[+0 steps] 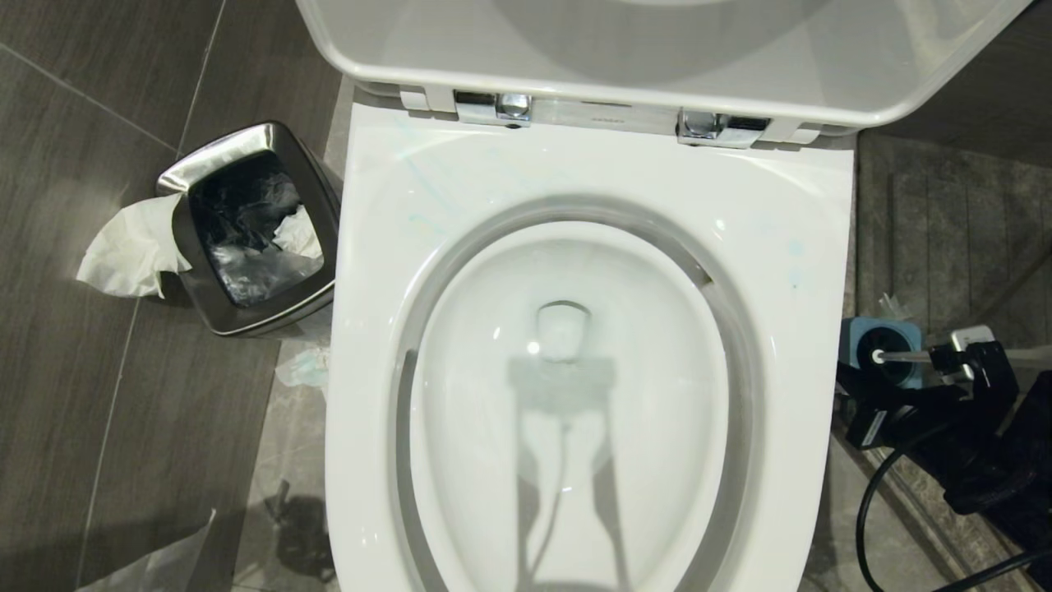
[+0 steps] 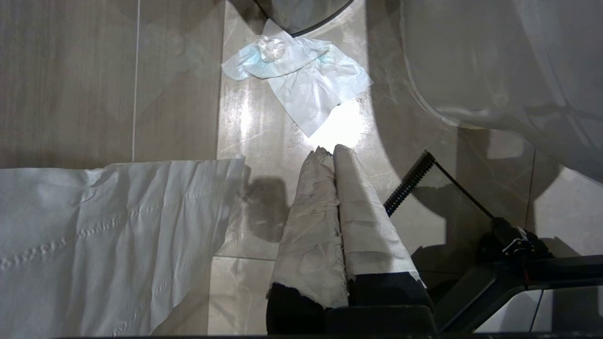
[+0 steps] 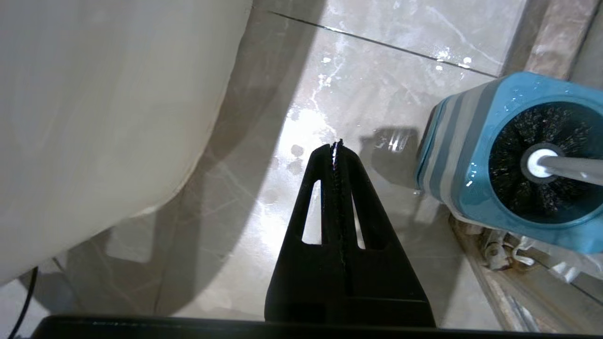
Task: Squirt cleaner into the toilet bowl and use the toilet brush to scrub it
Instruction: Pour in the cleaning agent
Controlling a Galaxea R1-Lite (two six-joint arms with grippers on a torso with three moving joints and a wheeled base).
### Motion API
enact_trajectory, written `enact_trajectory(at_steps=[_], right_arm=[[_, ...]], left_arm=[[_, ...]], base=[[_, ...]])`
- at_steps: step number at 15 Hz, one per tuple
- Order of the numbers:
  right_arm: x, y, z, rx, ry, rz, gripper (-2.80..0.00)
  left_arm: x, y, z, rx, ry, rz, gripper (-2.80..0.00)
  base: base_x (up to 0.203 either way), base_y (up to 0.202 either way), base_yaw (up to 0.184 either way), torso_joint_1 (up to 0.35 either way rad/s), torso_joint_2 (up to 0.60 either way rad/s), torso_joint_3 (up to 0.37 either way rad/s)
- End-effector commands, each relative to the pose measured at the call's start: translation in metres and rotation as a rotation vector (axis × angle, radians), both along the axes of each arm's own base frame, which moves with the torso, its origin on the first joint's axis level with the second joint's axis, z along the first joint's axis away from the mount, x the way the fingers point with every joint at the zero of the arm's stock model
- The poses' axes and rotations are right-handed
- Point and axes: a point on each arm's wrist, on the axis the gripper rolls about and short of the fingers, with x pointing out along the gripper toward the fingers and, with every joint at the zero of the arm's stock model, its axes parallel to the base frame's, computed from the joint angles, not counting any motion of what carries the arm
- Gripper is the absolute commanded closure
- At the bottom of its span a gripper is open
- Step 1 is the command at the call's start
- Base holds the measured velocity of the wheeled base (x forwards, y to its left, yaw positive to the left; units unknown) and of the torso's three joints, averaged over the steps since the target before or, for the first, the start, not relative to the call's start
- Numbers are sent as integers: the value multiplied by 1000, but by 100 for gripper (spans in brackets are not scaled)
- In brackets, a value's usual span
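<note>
The toilet bowl (image 1: 657, 353) is a glossy white basin with its seat down and its lid (image 1: 657, 49) raised. Faint turquoise streaks of cleaner (image 1: 421, 222) mark the seat's far left part. The toilet brush (image 3: 570, 167) stands in its blue-and-grey holder (image 3: 452, 155) on the floor right of the toilet, its dark bristles sunk in the holder. My right gripper (image 3: 337, 146) hangs shut and empty over wet floor between the toilet's side and the holder, apart from both. In the head view the right arm (image 1: 962, 411) sits beside the holder (image 1: 855, 333). My left gripper (image 2: 330, 151), wrapped in white tape, is shut on nothing above the floor.
A square steel bin (image 1: 246, 230) stands left of the toilet with tissue (image 1: 127, 247) hanging over its edge. A crumpled tissue (image 2: 301, 70) and a large paper sheet (image 2: 94, 235) lie on the floor. Black cables (image 1: 871, 510) loop at the right.
</note>
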Motion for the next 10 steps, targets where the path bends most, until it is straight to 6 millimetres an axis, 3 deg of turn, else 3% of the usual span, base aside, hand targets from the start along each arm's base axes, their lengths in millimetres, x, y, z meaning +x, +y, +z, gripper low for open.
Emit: enact_trajectory(at_steps=[1,4,5,10], right_arm=[[0,0,2,1,-13,1,0],[0,0,2,1,-13,2,0],[1,0,2,1,-16,2,-280],[9,-1,4,15,-29,-3,-280]], left_arm=[[0,0,-1,0,3,0,0],[0,0,-1,0,3,0,0],[0,0,-1,0,3,0,0],[0,0,-1,0,3,0,0]], base=[[0,0,0,0,0,0],[0,0,0,0,0,0],[0,0,0,0,0,0],[0,0,0,0,0,0]])
